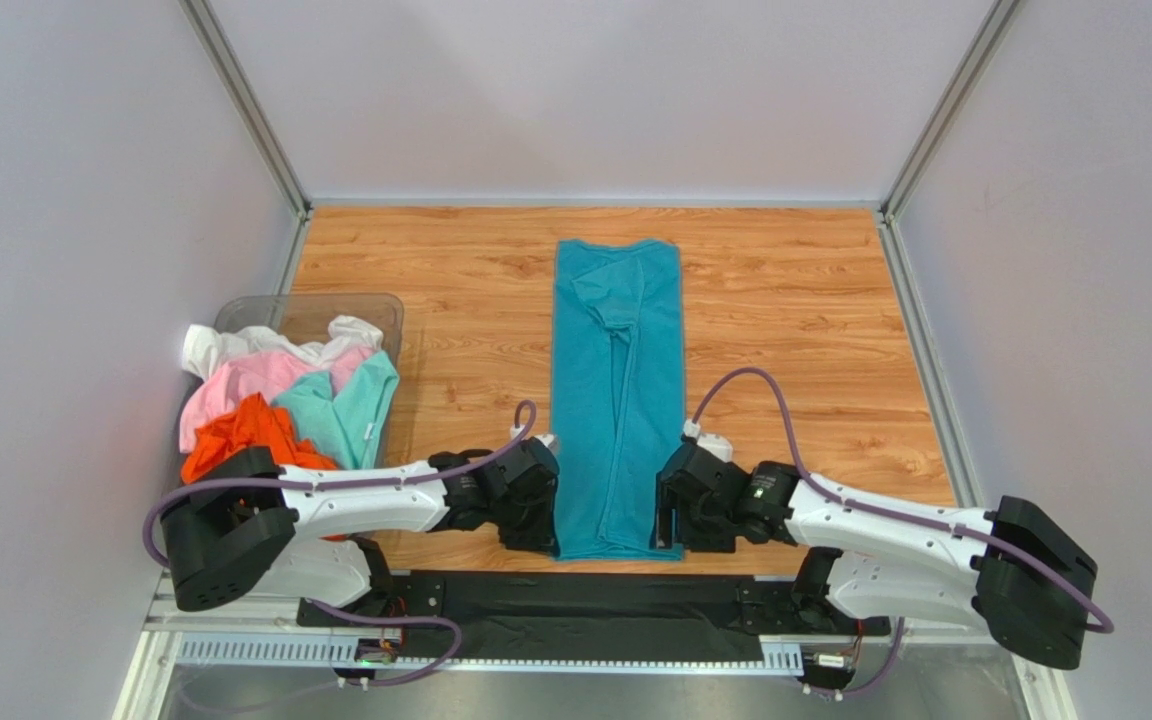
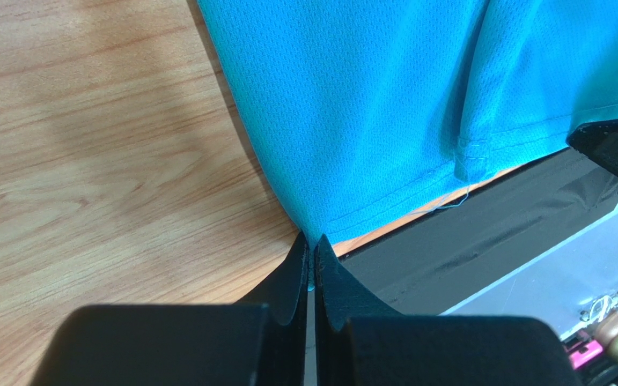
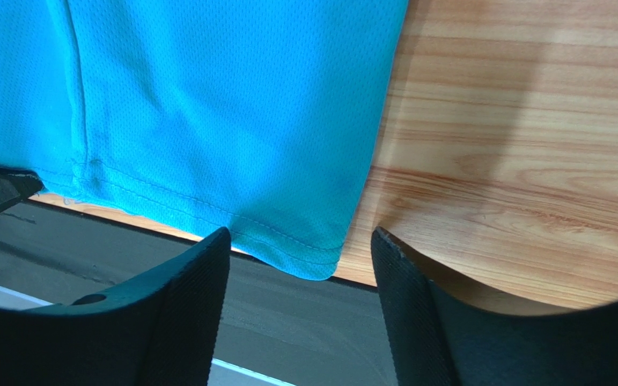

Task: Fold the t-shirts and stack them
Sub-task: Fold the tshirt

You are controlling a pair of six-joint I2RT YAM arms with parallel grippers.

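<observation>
teal shirt (image 1: 617, 398): folded to a strip, cross-folds left
left jaws: pinching its near-edge hem corner
right jaws: wide open
other shirts (image 1: 289, 402): unfolded, left edge

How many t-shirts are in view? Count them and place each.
5. The teal-blue cloth t-shirt lies lengthwise on the wooden table; the white cloth t-shirt, pink t-shirt, orange t-shirt and light aqua t-shirt are heaped in the clear plastic bin at left. More may hide underneath.

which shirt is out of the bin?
The teal t-shirt, a long strip on the table; white, pink, orange and aqua shirts sit bunched in the bin.
</observation>
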